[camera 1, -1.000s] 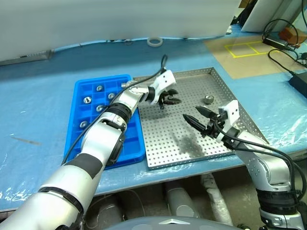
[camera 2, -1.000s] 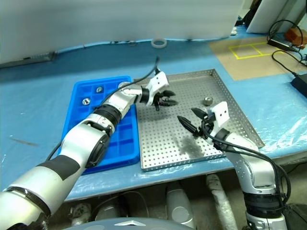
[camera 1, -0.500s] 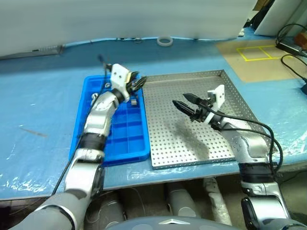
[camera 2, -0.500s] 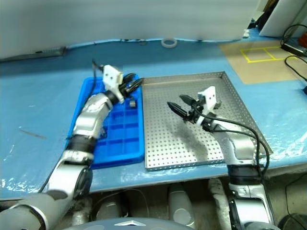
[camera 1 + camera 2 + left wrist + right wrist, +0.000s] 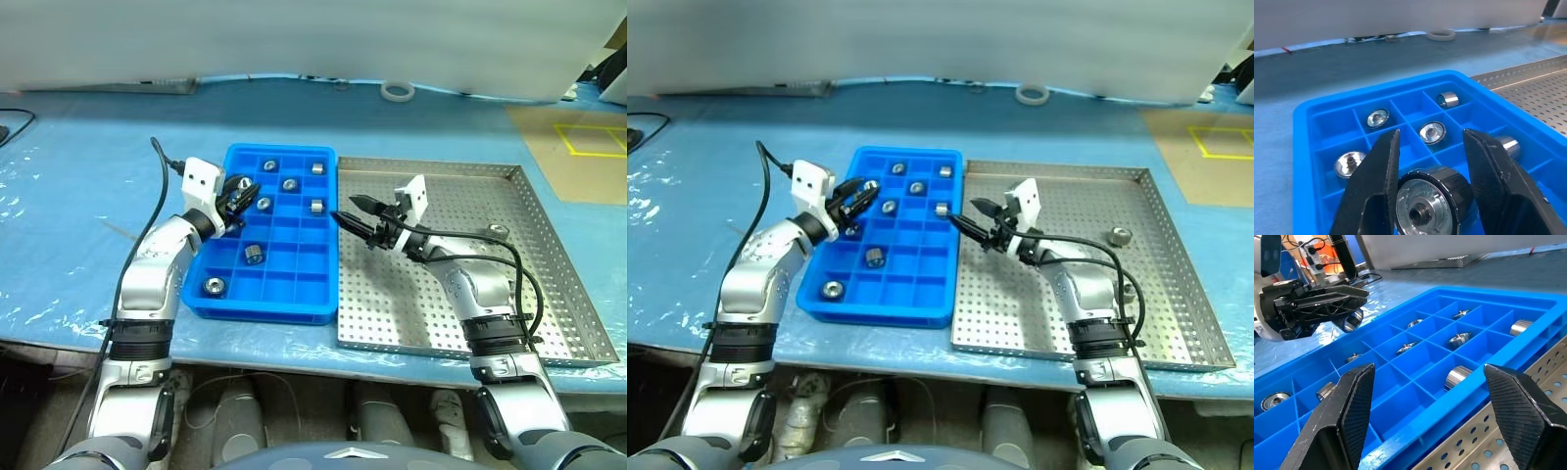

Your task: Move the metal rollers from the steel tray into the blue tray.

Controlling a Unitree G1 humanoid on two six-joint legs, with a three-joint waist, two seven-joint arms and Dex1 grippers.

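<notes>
L gripper (image 5: 1430,196) clamps 1 roller (image 5: 1431,201) over blue tray (image 5: 206,304); R gripper (image 5: 1432,406) spread wide, empty, by steel tray (image 5: 549,343).

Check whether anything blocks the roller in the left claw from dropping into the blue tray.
Nothing visible does. The left claw holds a roller over the blue tray, with open compartments below. The right claw stands apart, over the steel tray.

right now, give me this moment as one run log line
left gripper: shut on roller over blue tray | right gripper: open, empty, at tray edge | steel tray: two rollers left
</notes>
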